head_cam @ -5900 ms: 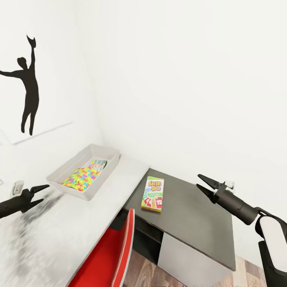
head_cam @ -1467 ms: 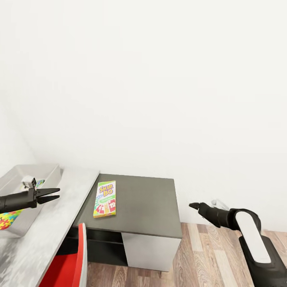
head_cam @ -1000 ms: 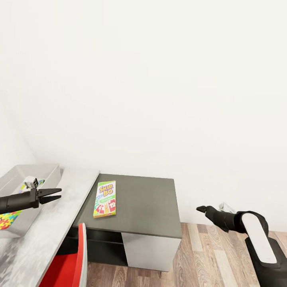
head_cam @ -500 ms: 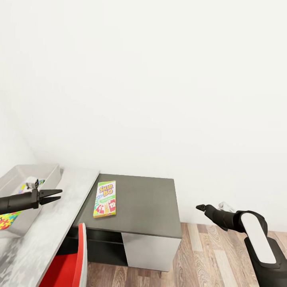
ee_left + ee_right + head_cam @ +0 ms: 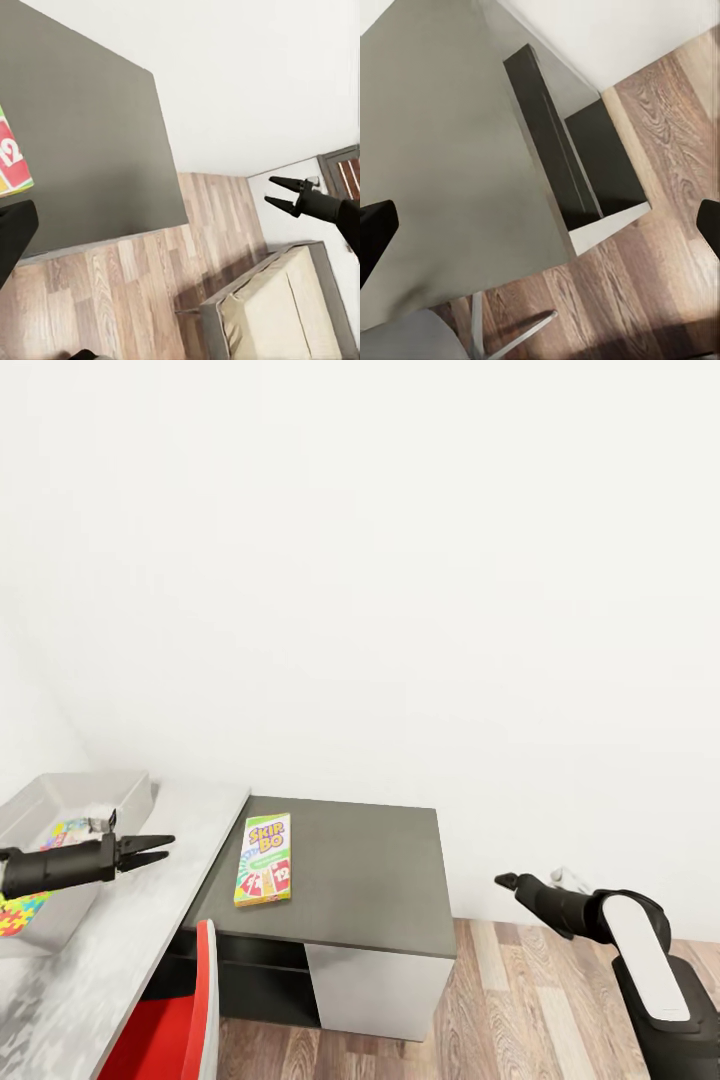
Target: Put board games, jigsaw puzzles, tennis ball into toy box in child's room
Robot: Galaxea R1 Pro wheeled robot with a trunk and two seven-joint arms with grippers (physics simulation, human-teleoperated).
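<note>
Right wrist view: two black fingertips [image 5: 375,232] at opposite edges of frame, set wide apart with nothing between them. Beyond them, a flat grey top surface [image 5: 442,150] with a dark open compartment [image 5: 574,161] under its edge, standing on a brown wood-plank floor [image 5: 660,247]. Pale wall [image 5: 615,30] meets the floor behind; thin metal legs [image 5: 502,334] of a pale grey object show near the floor.

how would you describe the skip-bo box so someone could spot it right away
Find the long pale table and the lower dark grey side unit joined to it. The Skip-Bo box lies flat on that dark top, near the edge by the pale table. It is the one yellow-green lettered box with red cards, outside the toy box.
</note>
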